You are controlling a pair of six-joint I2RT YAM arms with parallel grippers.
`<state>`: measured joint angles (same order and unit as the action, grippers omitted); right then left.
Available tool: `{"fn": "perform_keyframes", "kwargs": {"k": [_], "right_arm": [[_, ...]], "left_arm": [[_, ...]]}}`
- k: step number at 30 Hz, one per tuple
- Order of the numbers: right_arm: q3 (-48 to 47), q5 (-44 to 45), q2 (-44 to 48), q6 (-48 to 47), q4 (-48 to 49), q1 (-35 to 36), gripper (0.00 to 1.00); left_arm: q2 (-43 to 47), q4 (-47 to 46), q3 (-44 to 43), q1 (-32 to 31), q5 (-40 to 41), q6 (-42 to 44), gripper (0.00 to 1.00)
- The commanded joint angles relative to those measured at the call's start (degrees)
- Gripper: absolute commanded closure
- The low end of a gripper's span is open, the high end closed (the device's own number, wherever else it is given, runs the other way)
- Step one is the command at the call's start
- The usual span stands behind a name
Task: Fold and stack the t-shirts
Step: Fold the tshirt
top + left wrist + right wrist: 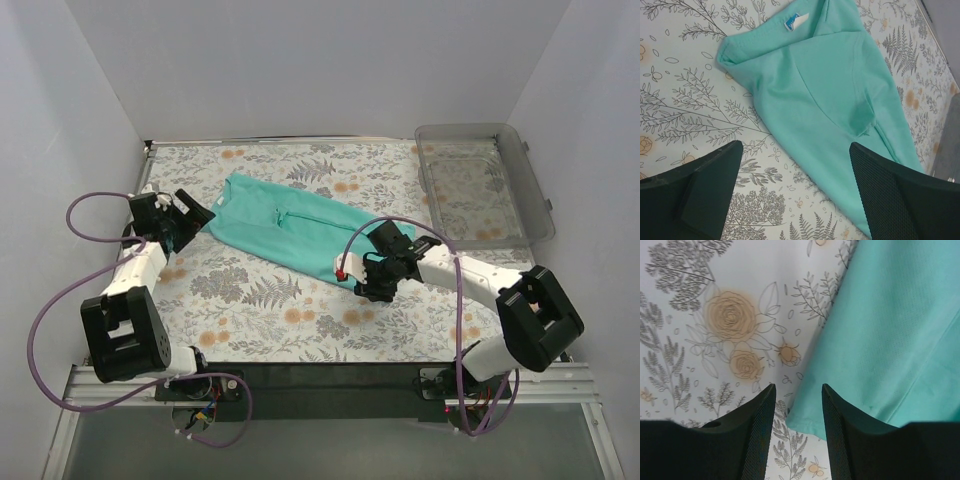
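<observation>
One teal t-shirt (285, 225) lies on the flower-patterned worktop (250, 295), doubled lengthwise into a long band. The band runs on a slant from the far left toward the near right. Its collar end points to the left. The left wrist view shows a small white and blue neck label (795, 21) at that end, and a sleeve folded in on top of the body. The cloth (830, 100) lies flat, with a few soft creases.

The left arm (140, 270) reaches in from the left side. The left jaws sit just beside the collar end, spread wide and gripping nothing. In their own camera one finger (705, 185) is over bare worktop, and the other (890, 195) overlaps the shirt's long edge.

The right arm (470, 275) bends in from the right. The right jaws are at the band's near right end, parted by a narrow gap with nothing between them. In the right wrist view the hem corner (810, 425) lies flat on the worktop just beyond that gap, free of both fingers.

A clear plastic bin (470, 128) stands at the far right corner of the worktop, close beside the shirt's right end.
</observation>
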<state>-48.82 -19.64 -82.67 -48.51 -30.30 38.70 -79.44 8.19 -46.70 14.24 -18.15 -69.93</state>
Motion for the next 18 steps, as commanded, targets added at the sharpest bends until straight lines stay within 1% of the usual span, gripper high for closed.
{"fn": "perform_keyframes", "kwargs": {"k": [1,3,6,11,13,16,17,18], "right_arm": [[0.2,10.1,-0.9,3.2,5.9,1.6,0.58],[0.1,12.4,-2.4,4.1,6.7,2.6,0.58],[-0.3,13.6,-4.6,5.1,6.8,3.5,0.58],[0.6,15.2,-6.3,6.1,7.1,4.4,0.60],[0.8,15.7,-6.6,6.5,7.1,4.5,0.62],[1.1,15.8,-7.8,6.9,6.7,5.0,0.78],[1.0,15.2,-7.9,6.9,5.6,5.5,0.93],[0.8,14.5,-7.9,6.9,5.0,5.9,0.99]], "left_arm": [[-0.5,-0.9,0.2,0.3,1.1,-1.6,0.19],[-1.5,-0.8,0.1,0.3,0.9,-2.0,0.20],[-3.0,-0.8,0.1,0.3,0.7,-2.7,0.21],[-2.7,-0.7,0.2,0.4,1.7,-2.7,0.21],[-2.7,-0.6,0.1,0.4,2.1,-2.7,0.21],[-2.8,-0.1,0.0,0.4,2.4,-2.9,0.21],[-2.8,0.1,0.0,0.4,2.6,-2.9,0.21],[-2.7,0.2,0.1,0.4,2.6,-2.9,0.21]]}}
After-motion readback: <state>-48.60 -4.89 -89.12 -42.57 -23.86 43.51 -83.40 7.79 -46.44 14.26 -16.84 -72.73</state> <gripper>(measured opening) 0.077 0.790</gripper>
